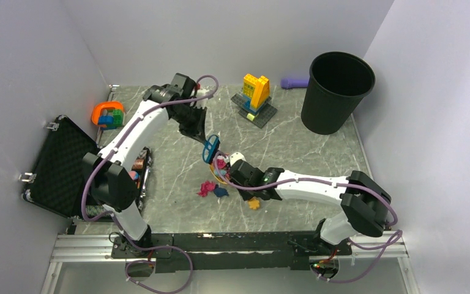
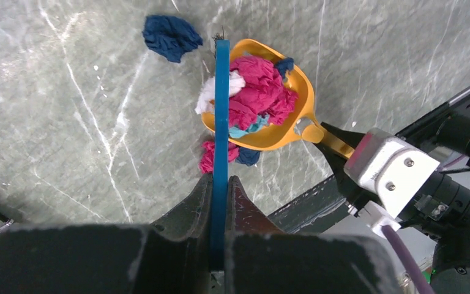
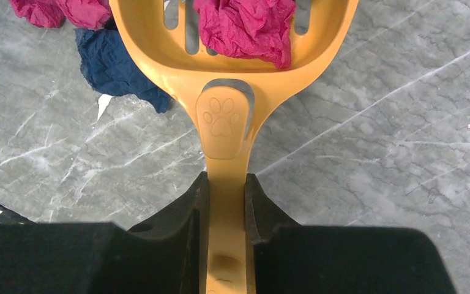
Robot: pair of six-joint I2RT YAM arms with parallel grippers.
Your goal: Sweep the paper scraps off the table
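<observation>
Left gripper point(image 2: 220, 182): you are clamping the blue brush point(image 2: 221, 104).
Right gripper point(image 3: 226, 184): you are gripping the orange scoop point(image 3: 223, 119) by its handle.
Paper scraps point(image 2: 258, 92): most are sitting in the scoop, a few lying beside it, mid-table point(image 2: 67, 135), toward the near edge.

Table point(image 1: 306, 159), contents by position:
- Far right corner: waste bin point(image 1: 336, 92).
- Far centre, left of the bin: toy brick build point(image 1: 255, 98).
- Far left edge: orange tub of toy bricks.
- Left edge, nearer: open case point(image 1: 61, 168).
- Centre: scoop point(image 2: 303, 107) with paper scraps point(image 2: 260, 89) piled in it and a hand brush point(image 2: 221, 122) at its mouth.
- On the table beside the scoop: loose scraps point(image 1: 211, 188).
</observation>
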